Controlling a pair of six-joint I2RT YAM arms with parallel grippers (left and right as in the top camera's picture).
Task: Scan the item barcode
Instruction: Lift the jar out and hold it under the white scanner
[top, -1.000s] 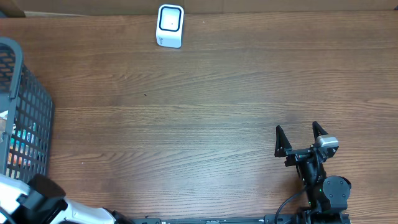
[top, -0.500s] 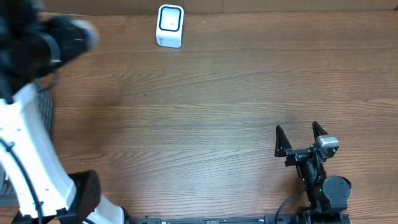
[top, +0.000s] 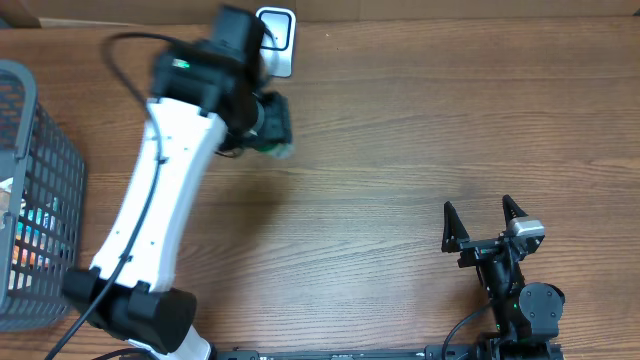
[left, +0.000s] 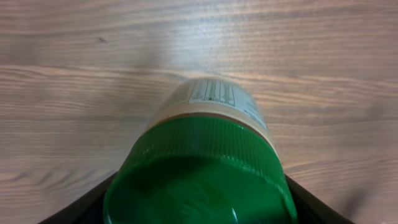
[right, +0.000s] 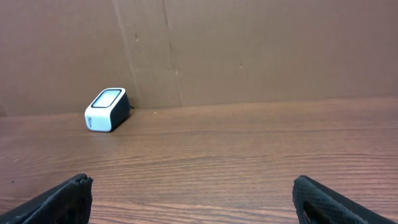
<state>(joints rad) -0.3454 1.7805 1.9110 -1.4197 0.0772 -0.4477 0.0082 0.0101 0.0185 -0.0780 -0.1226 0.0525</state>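
Here, left jaws clamped on green-lidded jar (left: 199, 174), label print (left: 213, 93) unreadable, right jaws wide apart

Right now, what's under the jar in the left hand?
Only bare wooden table shows around the jar; the patch directly below is covered by it.

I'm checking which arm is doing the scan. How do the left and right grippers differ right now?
The left gripper is clamped on a green-lidded jar; the right gripper is open and empty. The left gripper reaches beside the scanner at the table's far edge; the right gripper sits at the near edge. Both have black jaws.
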